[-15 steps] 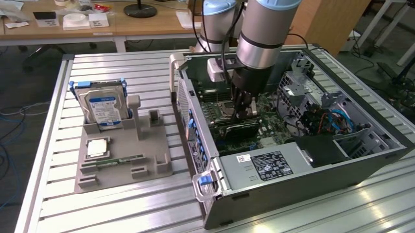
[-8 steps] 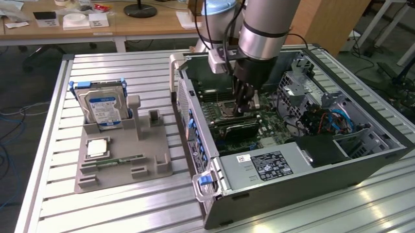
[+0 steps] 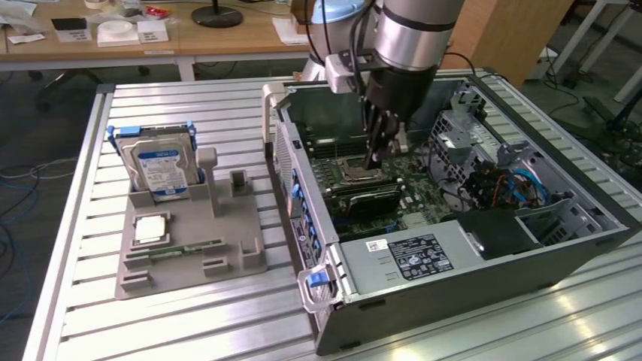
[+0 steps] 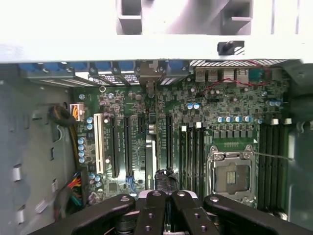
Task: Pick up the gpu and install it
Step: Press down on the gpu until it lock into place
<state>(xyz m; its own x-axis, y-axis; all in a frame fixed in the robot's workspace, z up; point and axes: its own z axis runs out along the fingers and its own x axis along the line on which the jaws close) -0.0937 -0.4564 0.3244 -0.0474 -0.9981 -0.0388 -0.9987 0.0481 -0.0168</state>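
The gpu [image 3: 366, 203] stands on edge in an expansion slot of the motherboard [image 4: 230, 117], inside the open computer case [image 3: 482, 263]. Its black face shows in the exterior view. The wrist view looks down on it edge-on as a thin dark strip [image 4: 150, 161] that runs toward the case's rear wall. My gripper [image 3: 373, 159] reaches down into the case with its fingers shut together. It hangs well above the board, between the card and the CPU socket [image 4: 230, 172]. Its tips [image 4: 166, 180] hang higher than the card, clear of it.
On the slatted table, at the exterior view's left, a grey holder [image 3: 191, 263] carries a silver hard drive [image 3: 161, 169], a CPU chip [image 3: 150, 228] and a RAM stick [image 3: 186, 248]. Cables and drive cages [image 3: 501, 180] crowd the case's right side. The power supply [image 3: 401, 256] lies near the case's front wall.
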